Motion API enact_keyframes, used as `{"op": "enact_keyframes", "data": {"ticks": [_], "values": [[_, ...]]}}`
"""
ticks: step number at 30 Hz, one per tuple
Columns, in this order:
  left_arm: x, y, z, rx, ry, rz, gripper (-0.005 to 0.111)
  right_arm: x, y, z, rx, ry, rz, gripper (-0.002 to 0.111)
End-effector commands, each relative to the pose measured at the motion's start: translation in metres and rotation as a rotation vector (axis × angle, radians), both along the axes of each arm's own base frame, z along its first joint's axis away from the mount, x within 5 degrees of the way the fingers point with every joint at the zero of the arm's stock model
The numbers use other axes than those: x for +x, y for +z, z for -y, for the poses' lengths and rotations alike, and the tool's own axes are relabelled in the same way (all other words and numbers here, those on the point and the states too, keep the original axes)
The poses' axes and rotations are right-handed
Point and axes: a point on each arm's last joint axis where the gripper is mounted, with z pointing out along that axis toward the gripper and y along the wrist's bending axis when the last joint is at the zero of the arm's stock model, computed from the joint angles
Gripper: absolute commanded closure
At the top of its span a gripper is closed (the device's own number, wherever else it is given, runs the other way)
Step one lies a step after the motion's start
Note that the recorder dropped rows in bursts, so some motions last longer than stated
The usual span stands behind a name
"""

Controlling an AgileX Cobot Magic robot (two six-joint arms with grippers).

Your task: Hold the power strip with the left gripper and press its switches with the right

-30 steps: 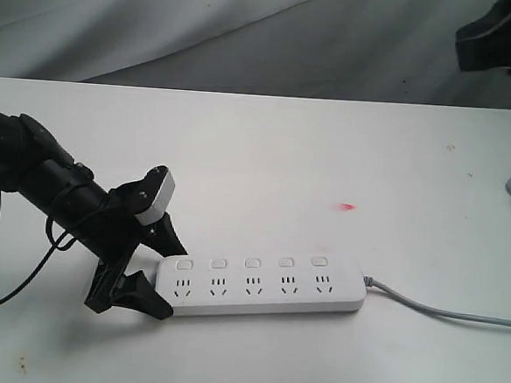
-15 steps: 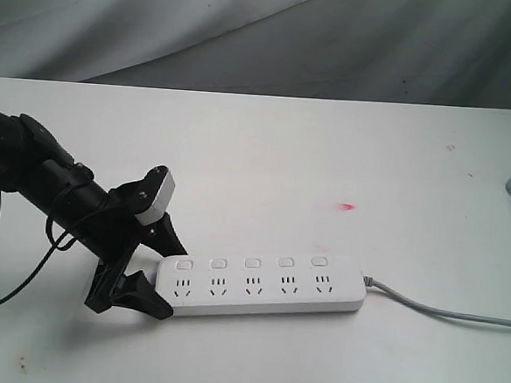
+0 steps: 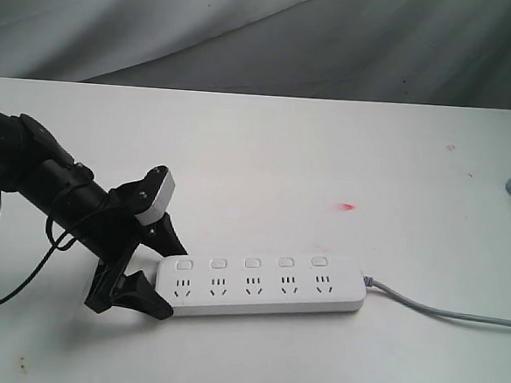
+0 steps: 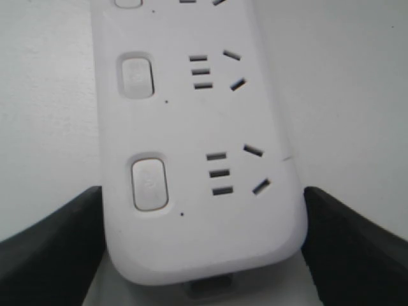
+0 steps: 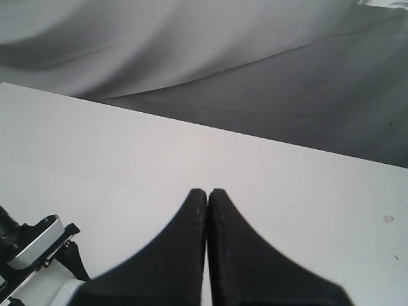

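Far end of cord (image 3: 444, 312) off-frame.

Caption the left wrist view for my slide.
Black two-finger left tool grips the end of the long white plastic power strip.

The power strip (image 3: 262, 288) is smooth white plastic with a soft sheen. Its switches (image 4: 150, 182) are the same white plastic, a little duller, each with a faint raised mark. Its cord (image 3: 440, 311) has a smooth grey sheath that looks rubbery. The table (image 3: 328, 161) is matt white and smooth, apart from a few small specks. Behind it is grey cloth (image 3: 249, 33), matt and softly creased. The left gripper (image 3: 169, 282) looks like matt black plastic and carries a small block (image 3: 157, 195) of glossy white-grey plastic. A thin black cable (image 3: 22, 287) by its arm looks smooth. The right gripper (image 5: 207, 191) is matt black too, with a faintly grainy surface.
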Motion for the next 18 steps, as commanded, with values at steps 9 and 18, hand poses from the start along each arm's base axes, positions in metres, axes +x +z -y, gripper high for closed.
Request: {"op": "enact_keyframes", "data": {"ticks": [9,18], "values": [[0.001,-0.001,0.000,0.012,-0.004,0.011,0.107,-0.041,-0.008,0.038,-0.038,-0.190,0.191,0.108],[0.001,-0.001,0.000,0.012,-0.004,0.011,0.107,-0.076,-0.102,0.060,0.024,-0.389,0.193,0.108]]}}
